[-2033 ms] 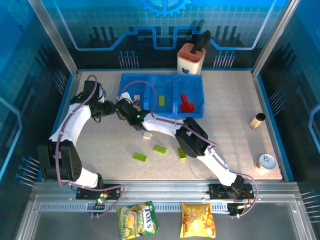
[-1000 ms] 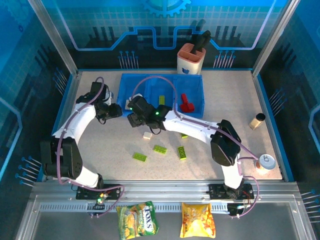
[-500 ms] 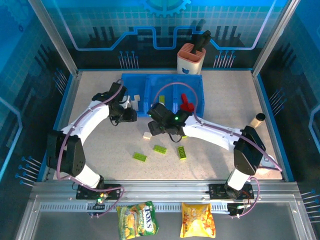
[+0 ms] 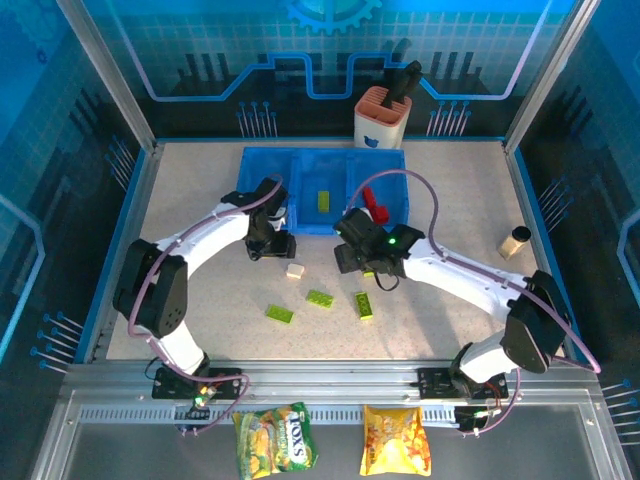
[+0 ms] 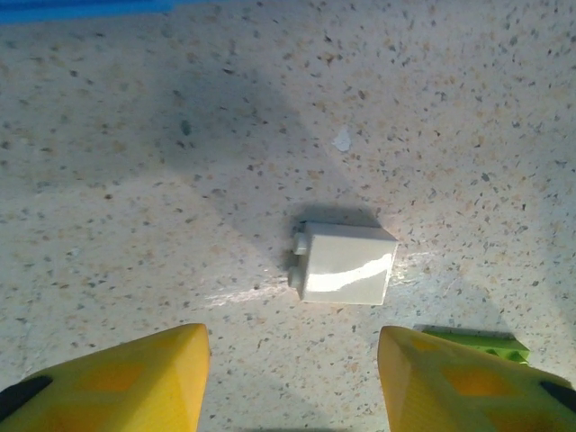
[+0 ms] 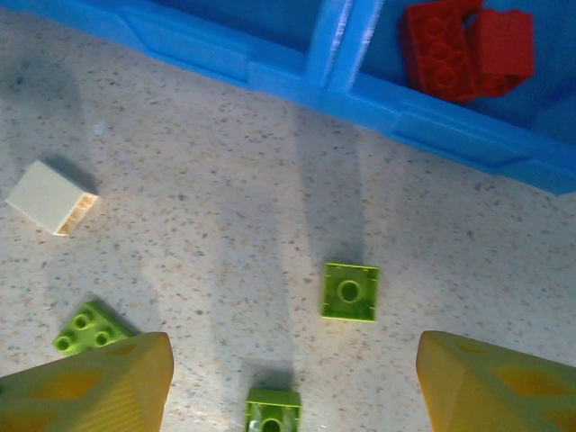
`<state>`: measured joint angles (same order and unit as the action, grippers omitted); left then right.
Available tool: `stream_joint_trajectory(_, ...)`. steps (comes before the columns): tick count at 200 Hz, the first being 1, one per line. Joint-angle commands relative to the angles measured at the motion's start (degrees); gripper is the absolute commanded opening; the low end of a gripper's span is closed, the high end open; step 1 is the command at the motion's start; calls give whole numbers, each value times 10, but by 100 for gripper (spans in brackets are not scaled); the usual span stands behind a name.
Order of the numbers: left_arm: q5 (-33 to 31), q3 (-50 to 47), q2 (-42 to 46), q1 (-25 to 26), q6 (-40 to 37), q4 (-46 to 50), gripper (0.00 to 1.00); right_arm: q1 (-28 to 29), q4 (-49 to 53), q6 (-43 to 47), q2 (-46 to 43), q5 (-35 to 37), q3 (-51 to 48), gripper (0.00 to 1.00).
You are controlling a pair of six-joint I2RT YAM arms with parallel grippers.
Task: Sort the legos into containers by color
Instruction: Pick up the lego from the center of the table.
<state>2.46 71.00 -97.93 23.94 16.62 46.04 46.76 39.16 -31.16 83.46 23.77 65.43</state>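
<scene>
Now the left end effector [image 4: 277, 247] hangs just in front of the containers [image 4: 285, 165], by the front wall of the left bin. Its yellow fingers [image 5: 135, 378] are spread apart and grasp nothing. Half a second ago it was over that bin's front edge, and it has since come forward off the tray. The cream brick [image 5: 346, 263] lies on the bench [image 4: 200, 290] a little further out from the containers. It is tipped on its side, with its long axis across the left wrist view and its studs at the left end.

The right end effector [image 4: 350, 260] is also released and empty, with its fingers [image 6: 90, 387] wide. It sits in front of the divider between the middle and right bins, having swung rightward along the front wall from the left bin side.

A square green brick [image 6: 350, 291] lies upside down near that wall. Farther from the containers are three more green bricks. Two of them [image 4: 280, 314] [image 4: 320, 298] lie with their long axes roughly along the tray's front wall. The third [image 4: 363, 305] points toward the tray. None of them has shifted.

Inside the containers, the green brick in the middle bin [image 4: 324, 200] lies with its long axis front to back. The red bricks [image 6: 463, 45] are clustered in the right bin.
</scene>
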Motion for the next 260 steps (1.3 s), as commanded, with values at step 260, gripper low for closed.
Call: stream_joint_trajectory(260, -33, 37, -136, 74, 5, -8, 56, -33, 51, -15, -72, 6, -35, 71)
